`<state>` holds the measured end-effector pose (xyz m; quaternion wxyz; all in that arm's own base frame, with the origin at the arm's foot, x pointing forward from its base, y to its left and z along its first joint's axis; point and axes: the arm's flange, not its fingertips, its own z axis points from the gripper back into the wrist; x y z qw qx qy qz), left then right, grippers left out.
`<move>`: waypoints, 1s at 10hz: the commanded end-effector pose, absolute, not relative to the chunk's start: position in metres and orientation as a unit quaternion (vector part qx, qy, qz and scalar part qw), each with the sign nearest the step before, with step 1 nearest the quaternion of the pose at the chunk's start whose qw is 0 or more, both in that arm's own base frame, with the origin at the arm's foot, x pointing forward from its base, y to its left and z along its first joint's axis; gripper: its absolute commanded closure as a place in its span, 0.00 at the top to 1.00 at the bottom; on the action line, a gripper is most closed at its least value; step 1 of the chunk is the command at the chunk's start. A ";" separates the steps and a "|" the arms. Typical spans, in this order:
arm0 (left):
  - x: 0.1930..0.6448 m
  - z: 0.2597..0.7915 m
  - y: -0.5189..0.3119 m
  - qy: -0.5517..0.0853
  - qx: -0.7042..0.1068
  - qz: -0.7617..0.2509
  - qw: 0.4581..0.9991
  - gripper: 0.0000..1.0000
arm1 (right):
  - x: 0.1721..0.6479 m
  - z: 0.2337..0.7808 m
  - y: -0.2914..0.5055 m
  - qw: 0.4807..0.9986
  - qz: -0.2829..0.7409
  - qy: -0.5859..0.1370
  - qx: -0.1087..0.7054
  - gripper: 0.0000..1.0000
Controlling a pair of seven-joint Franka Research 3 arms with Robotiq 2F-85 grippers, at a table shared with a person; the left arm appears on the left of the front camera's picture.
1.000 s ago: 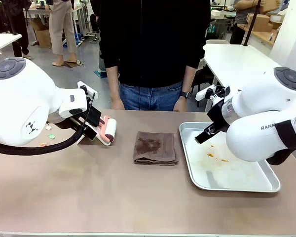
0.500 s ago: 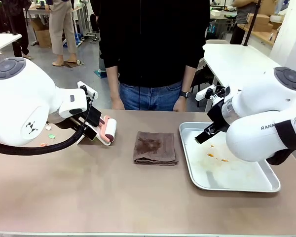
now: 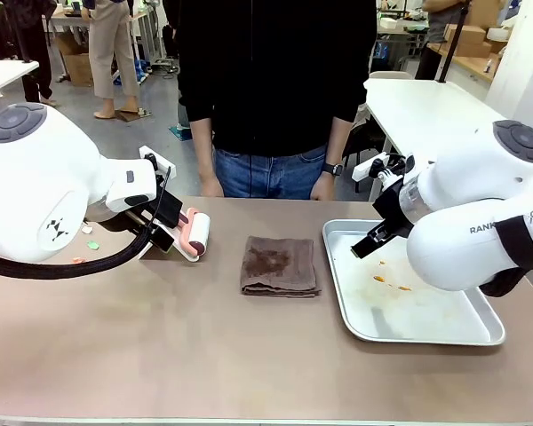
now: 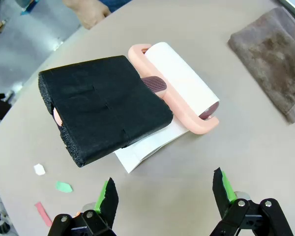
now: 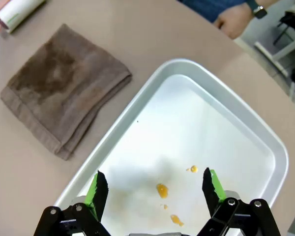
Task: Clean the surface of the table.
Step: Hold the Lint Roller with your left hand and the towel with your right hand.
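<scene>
nothing has moved this past second. your left gripper (image 4: 164,189) hangs spread and empty over the lint roller (image 4: 182,88) at ten o'clock on the brown table (image 3: 204,355). your right gripper (image 5: 155,184) hangs spread over the tray (image 5: 211,128) at three. cleaning looks unstarted, with paper scraps (image 4: 64,187) lying loose.

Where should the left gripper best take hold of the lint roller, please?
Probably the black foam handle of the lint roller, from above: it lies flat on the table, faces the open left gripper, and gripping there leaves its sticky paper untouched.
</scene>
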<state>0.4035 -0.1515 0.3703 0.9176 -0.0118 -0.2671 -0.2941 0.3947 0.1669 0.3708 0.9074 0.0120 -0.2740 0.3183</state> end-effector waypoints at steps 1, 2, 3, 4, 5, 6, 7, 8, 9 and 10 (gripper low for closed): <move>0.404 0.370 -0.151 -0.267 -0.012 -0.294 0.918 1.00 | 0.389 0.379 0.163 0.911 0.323 -0.257 0.010 1.00; 0.398 0.382 -0.144 -0.270 -0.037 -0.305 0.913 1.00 | 0.382 0.395 0.156 0.918 0.302 -0.254 0.025 1.00; 0.391 0.395 -0.133 -0.267 -0.050 -0.304 0.913 1.00 | 0.370 0.414 0.147 0.920 0.291 -0.256 0.052 1.00; 0.383 0.408 -0.119 -0.250 -0.052 -0.299 0.919 1.00 | 0.359 0.431 0.139 0.933 0.263 -0.241 0.053 1.00; 0.372 0.421 -0.103 -0.236 -0.071 -0.306 0.920 1.00 | 0.345 0.449 0.127 0.934 0.251 -0.240 0.085 1.00; 0.363 0.433 -0.085 -0.234 -0.094 -0.296 0.921 1.00 | 0.333 0.463 0.116 0.937 0.238 -0.229 0.114 1.00; 0.354 0.447 -0.062 -0.251 -0.134 -0.276 0.918 1.00 | 0.320 0.475 0.102 0.939 0.223 -0.221 0.138 1.00; 0.346 0.459 -0.034 -0.263 -0.183 -0.255 0.912 1.00 | 0.305 0.486 0.083 0.933 0.212 -0.230 0.177 1.00; 0.343 0.466 0.004 -0.276 -0.229 -0.209 0.910 1.00 | 0.290 0.494 0.054 0.923 0.186 -0.256 0.218 1.00; 0.344 0.466 0.038 -0.266 -0.267 -0.154 0.914 1.00 | 0.278 0.497 0.024 0.916 0.155 -0.267 0.256 1.00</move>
